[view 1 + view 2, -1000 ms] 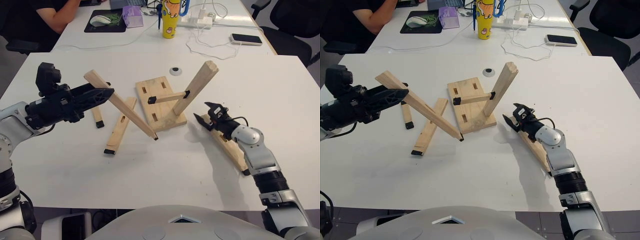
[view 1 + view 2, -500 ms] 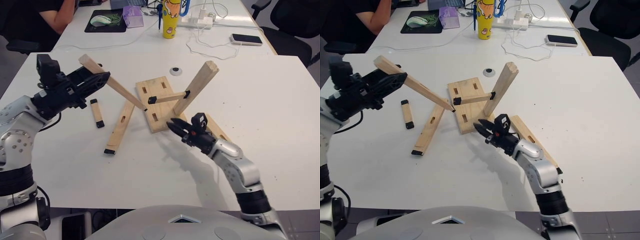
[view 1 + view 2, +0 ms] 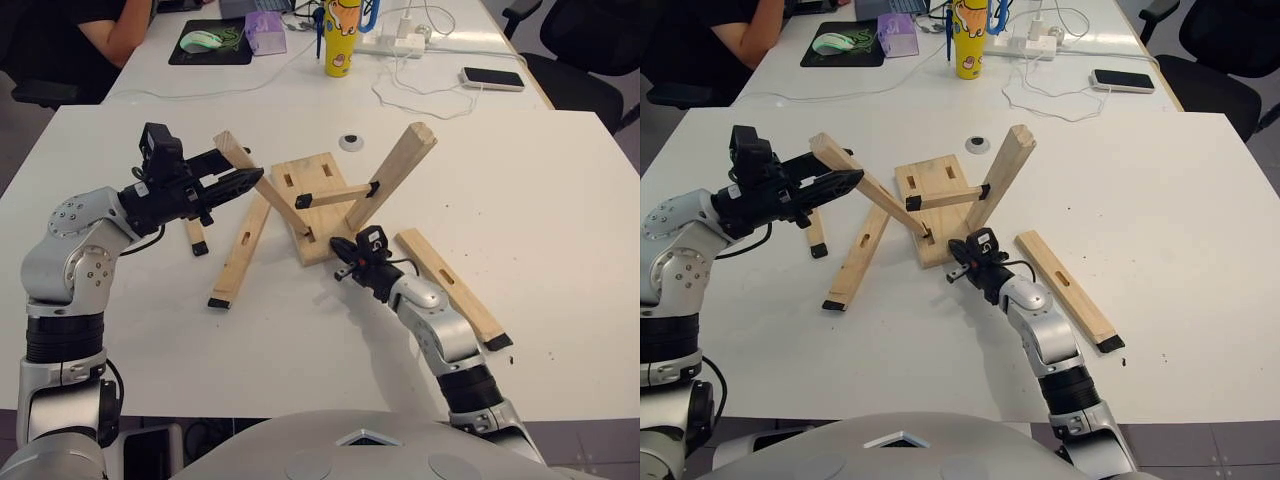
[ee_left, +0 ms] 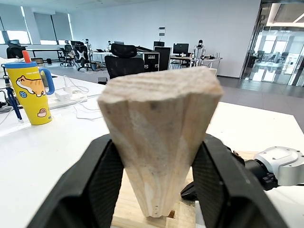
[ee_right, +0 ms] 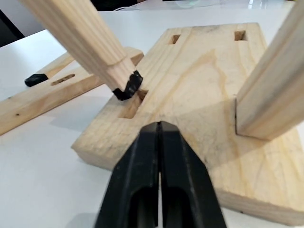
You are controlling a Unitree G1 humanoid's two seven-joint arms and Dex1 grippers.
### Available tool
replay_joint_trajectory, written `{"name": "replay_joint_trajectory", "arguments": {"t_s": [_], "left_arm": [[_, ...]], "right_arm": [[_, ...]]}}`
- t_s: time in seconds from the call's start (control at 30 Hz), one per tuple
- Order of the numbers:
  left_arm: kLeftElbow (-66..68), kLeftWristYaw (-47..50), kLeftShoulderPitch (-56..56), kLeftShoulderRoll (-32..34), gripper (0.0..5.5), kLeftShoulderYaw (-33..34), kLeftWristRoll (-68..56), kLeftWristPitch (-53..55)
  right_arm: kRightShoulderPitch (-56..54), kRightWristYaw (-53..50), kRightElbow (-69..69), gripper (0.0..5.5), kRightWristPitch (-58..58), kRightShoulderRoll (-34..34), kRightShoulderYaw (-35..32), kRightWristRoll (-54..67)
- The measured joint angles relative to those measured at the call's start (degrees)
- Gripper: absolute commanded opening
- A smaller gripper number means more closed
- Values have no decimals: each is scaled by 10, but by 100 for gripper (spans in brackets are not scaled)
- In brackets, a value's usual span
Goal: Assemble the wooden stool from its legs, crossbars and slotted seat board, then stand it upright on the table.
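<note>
No legible words anywhere.

Left arm's raised, left claw point(image 3: 245, 172) clamped round a leg point(image 3: 278, 203); right claw point(image 5: 158, 128) reaches low, fingers pinched together.

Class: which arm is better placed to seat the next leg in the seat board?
Left. The left gripper holds the leg, black tip at a slot in the seat board; the right gripper is shut and empty.

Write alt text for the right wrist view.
The black-capped tip of a wooden leg sits at a slot in the seat board. The right gripper, fingers shut, points at the board's edge. A second leg stands in it.
</note>
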Motion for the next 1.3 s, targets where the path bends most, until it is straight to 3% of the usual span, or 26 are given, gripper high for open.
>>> {"name": "replay_joint_trajectory", "arguments": {"t_s": [0.4,1.3], "left_arm": [[-5,-37,7,14,203,-29,30,-18],[1,-66,-34,46,202,-21,27,43]], "right_arm": [[-24,-9,23,0,8,3,-1,-17],[-10,-5,15,0,-4,39,6,-16]]}}
